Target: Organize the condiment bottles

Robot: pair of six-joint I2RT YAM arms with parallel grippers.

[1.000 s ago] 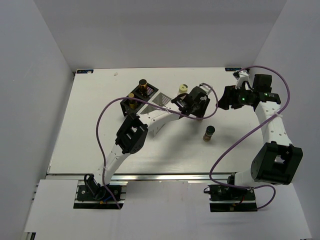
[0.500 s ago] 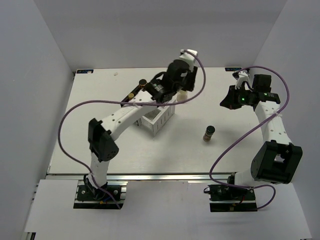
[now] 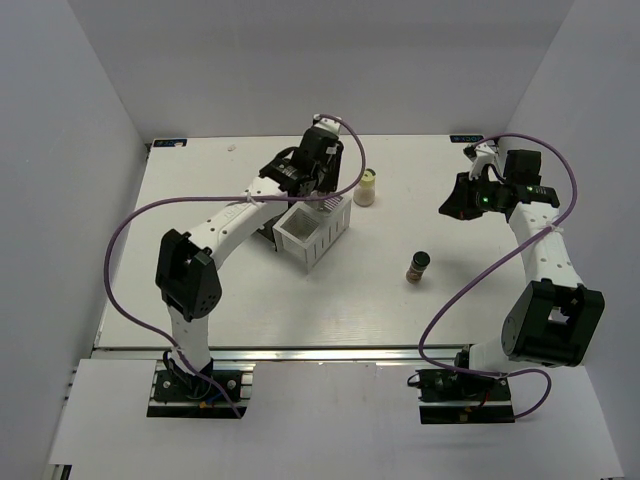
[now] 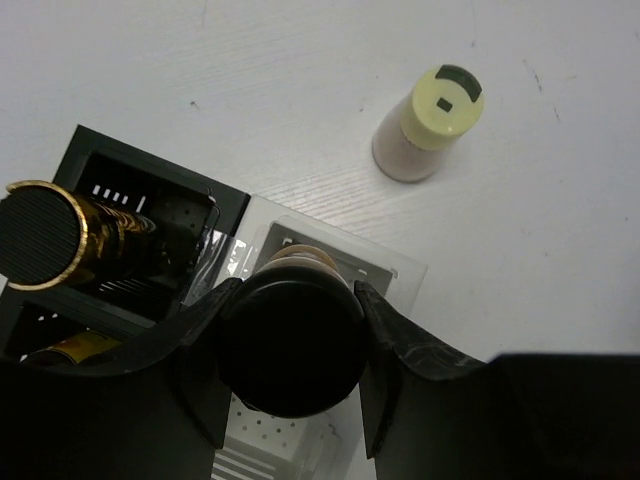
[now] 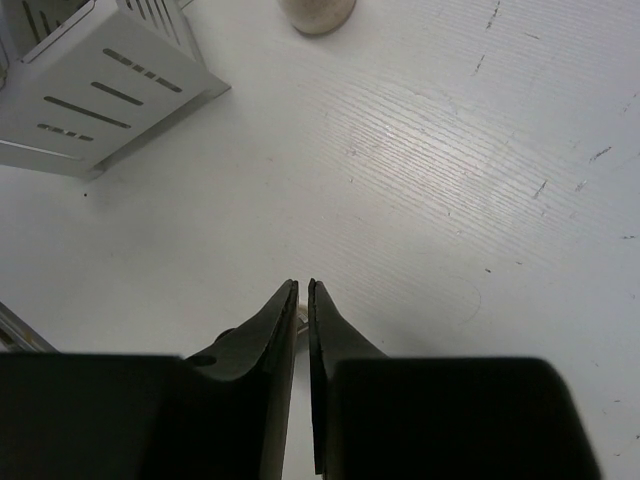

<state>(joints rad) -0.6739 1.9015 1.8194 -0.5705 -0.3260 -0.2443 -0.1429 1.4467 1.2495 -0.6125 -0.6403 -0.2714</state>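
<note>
Left wrist view: left jaws grip a black-capped bottle (image 4: 290, 352) above the white box (image 4: 402, 272); right jaws hang almost closed, empty, over the table (image 5: 450, 200)

Overall light: bright and even from above; my top view shows the white table (image 3: 250, 300) cleanly.
Shadows: soft and short, beside the white box (image 3: 318, 232).
Glare: mild sheen on the table in my right wrist view.
Focus: the black-capped bottle (image 4: 290, 345) in my left gripper (image 4: 290, 330) looks soft; my right gripper (image 5: 302, 300) is a dark blur.
</note>
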